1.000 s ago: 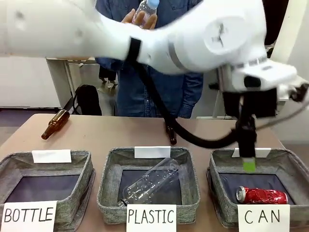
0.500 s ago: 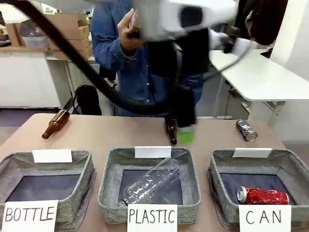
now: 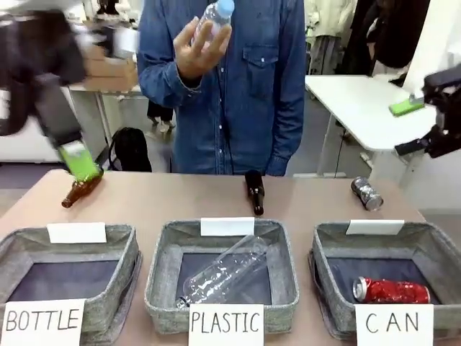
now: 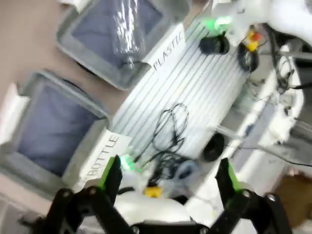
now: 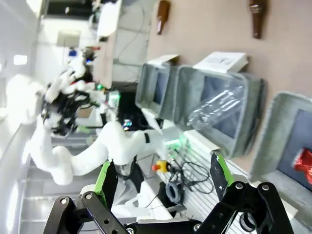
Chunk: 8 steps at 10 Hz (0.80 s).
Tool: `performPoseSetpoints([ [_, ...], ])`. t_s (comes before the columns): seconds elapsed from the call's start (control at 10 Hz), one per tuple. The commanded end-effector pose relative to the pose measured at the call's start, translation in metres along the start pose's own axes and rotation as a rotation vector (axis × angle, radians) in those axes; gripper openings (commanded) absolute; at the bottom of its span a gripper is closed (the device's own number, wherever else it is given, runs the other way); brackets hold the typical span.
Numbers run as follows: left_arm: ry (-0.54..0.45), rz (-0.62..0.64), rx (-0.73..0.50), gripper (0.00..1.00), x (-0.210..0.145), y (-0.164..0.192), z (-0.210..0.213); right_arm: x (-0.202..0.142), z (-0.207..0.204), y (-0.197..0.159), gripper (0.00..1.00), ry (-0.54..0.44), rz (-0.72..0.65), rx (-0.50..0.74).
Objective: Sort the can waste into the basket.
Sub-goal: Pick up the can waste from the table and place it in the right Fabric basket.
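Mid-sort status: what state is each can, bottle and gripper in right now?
red can: on its side inside the CAN basket.
dark can: lying on the table, outside the baskets.
clear bottle: lying slantwise in the PLASTIC basket.
left brown bottle: lying on the table.
middle brown bottle: lying on the table.
small plastic bottle: held up in the person's hand.
left gripper: open, empty.
right gripper: open, empty.

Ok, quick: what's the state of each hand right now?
Left hand: open, holding nothing.
Right hand: open, holding nothing.
Person's hand: holding a clear plastic bottle.
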<state>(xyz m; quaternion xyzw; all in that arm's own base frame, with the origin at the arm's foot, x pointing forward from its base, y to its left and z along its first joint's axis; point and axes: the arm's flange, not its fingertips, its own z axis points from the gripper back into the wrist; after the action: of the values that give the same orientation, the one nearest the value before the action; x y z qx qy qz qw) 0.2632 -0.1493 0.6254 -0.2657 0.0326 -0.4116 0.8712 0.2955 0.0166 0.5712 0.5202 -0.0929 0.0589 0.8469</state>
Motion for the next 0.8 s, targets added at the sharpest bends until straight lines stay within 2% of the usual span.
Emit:
performPoseSetpoints([
  [0.0, -0.523, 0.081, -0.236, 1.0, -0.045, 0.069, -0.004, 0.0, -0.025, 0.003, 1.0, 0.004, 0.018, 0.11],
  [0.1, -0.746, 0.175, -0.278, 1.0, -0.078, 0.097, -0.009, -0.001, -0.031, 0.005, 1.0, 0.026, 0.006, 0.128],
  [0.2, -0.913, 0.265, -0.309, 1.0, -0.113, 0.114, -0.015, 0.0, -0.029, 0.005, 1.0, 0.041, -0.007, 0.124],
  [0.3, -1.041, 0.32, -0.263, 1.0, -0.147, 0.118, -0.018, 0.005, -0.02, 0.003, 1.0, 0.027, -0.037, 0.144],
  [0.4, -1.156, 0.266, -0.152, 1.0, -0.184, 0.108, -0.017, 0.01, -0.009, -0.002, 1.0, 0.014, -0.062, 0.154],
  [0.5, -0.562, 0.258, -0.283, 1.0, -0.125, 0.135, -0.005, 0.0, -0.029, 0.004, 1.0, 0.036, -0.014, 0.108],
  [0.7, -0.562, 0.258, -0.283, 1.0, -0.125, 0.135, -0.005, 0.0, -0.029, 0.004, 1.0, 0.036, -0.014, 0.108],
])
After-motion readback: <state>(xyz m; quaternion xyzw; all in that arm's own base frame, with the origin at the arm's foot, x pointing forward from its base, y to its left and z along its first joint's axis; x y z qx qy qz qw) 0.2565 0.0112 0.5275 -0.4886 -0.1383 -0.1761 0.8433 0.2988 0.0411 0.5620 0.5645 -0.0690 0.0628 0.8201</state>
